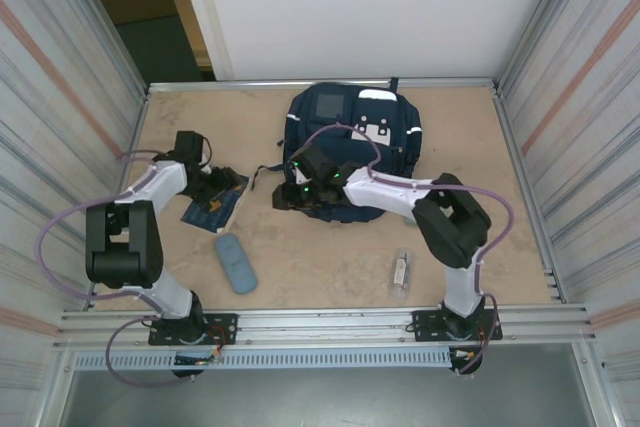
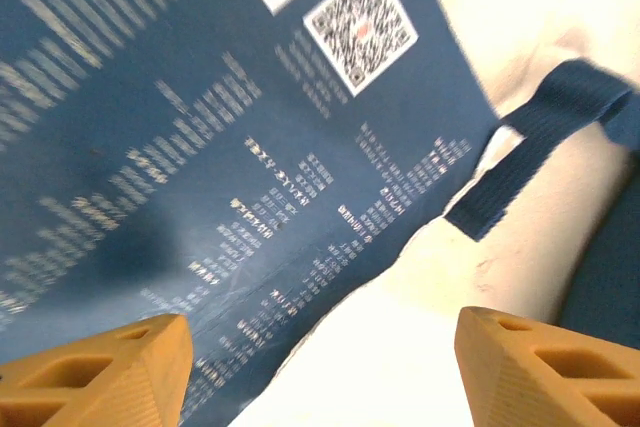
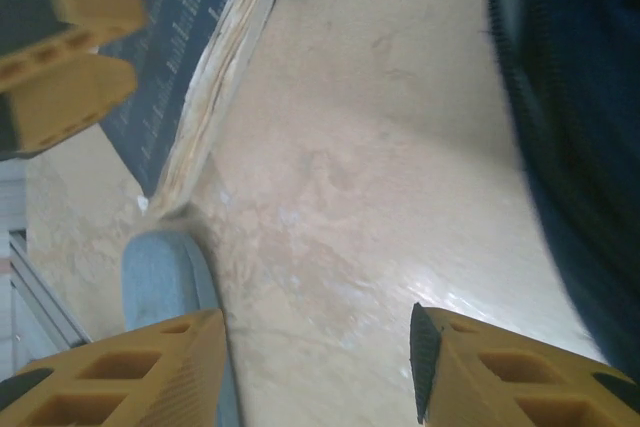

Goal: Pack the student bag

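- While the large navy-blue fabric student bag (image 1: 305,127) lies flat at the far middle of the pale wooden table (image 1: 330,267), its opening is not seen clearly; whether it is unzipped cannot be told.
- Left gripper (image 2: 325,377) is held low over the dark-blue printed booklet with white text and a QR code (image 2: 200,147), just left of the bag. Jaws are spread and nothing is between them. Contact with the cover cannot be told.
- Right gripper (image 3: 320,377) is poised at the bag's near-left edge, jaws apart over bare table, nothing grasped.
- A dark-blue webbing strap (image 2: 540,147) is noted lying by the booklet's corner.
- Step in hand is judged to be pick-up of the booklet by the left arm, with the right arm placed to hold or open the bag.
- Next move: as the thin booklet lies flat, an edge must be caught or raised before the jaws are closed. The strap is to be kept out of the pinch.
- Two more items lie near the front of the table: a grey-blue oval case (image 1: 235,263) and a small clear plastic packet (image 1: 402,272).
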Controlling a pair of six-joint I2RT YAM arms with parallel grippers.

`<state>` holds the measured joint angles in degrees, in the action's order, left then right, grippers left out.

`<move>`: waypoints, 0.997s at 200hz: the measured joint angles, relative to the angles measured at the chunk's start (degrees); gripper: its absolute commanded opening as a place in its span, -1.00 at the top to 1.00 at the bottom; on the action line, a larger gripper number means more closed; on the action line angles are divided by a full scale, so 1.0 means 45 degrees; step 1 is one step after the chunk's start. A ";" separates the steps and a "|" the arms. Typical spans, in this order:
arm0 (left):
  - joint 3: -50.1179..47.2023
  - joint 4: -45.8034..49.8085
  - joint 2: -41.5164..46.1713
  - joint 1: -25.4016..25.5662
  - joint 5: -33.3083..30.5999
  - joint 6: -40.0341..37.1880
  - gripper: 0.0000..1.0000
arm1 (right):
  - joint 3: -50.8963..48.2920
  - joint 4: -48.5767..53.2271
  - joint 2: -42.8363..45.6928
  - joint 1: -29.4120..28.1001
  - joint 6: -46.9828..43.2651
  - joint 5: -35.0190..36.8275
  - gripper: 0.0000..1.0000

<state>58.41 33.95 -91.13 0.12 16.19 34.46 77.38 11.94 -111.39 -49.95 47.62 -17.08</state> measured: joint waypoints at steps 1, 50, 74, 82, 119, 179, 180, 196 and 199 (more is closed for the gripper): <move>0.0083 0.0058 0.0015 -0.0029 -0.0024 -0.0010 -0.42 | 0.0058 -0.0010 -0.0063 -0.0029 0.0058 0.0053 -0.03; 0.2040 0.1302 -0.0262 -0.2317 -0.1302 -0.1428 -0.44 | 0.3487 -0.0107 -0.3109 -0.1491 0.2336 0.1855 -0.07; 0.2239 0.1447 -0.1326 -0.3356 -0.1520 -0.1977 -0.44 | 0.5523 -0.0019 -0.4833 -0.2069 0.2943 0.2764 -0.11; 0.2249 0.1452 -0.1768 -0.3487 -0.1506 -0.2195 -0.44 | 0.6037 0.0015 -0.5319 -0.2215 0.2997 0.3016 -0.07; 0.2225 0.1598 -0.3055 -0.3507 -0.0413 -0.2958 -0.43 | 0.8330 0.0933 -0.6586 -0.2404 0.2846 0.3915 0.47; 0.0466 0.1651 -0.1477 -0.3497 0.1287 -0.3031 -0.42 | 0.7834 0.1341 -0.6499 -0.1938 0.2030 0.3823 0.58; 0.0432 0.1647 -0.1457 -0.3497 0.1302 -0.3031 -0.42 | 0.7820 0.1341 -0.6489 -0.1923 0.2006 0.3803 0.58; -0.0204 0.1739 -0.0952 -0.3410 0.1569 -0.3002 -0.42 | 0.7572 0.1360 -0.6324 -0.1506 0.1496 0.3235 0.58; -0.0306 0.1773 -0.0855 -0.3390 0.1608 -0.2997 -0.42 | 0.7543 0.1384 -0.6300 -0.1404 0.1341 0.3138 0.59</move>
<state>57.04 41.93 -94.98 -15.14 23.42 20.97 111.33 18.17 -139.74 -56.27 53.65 -2.96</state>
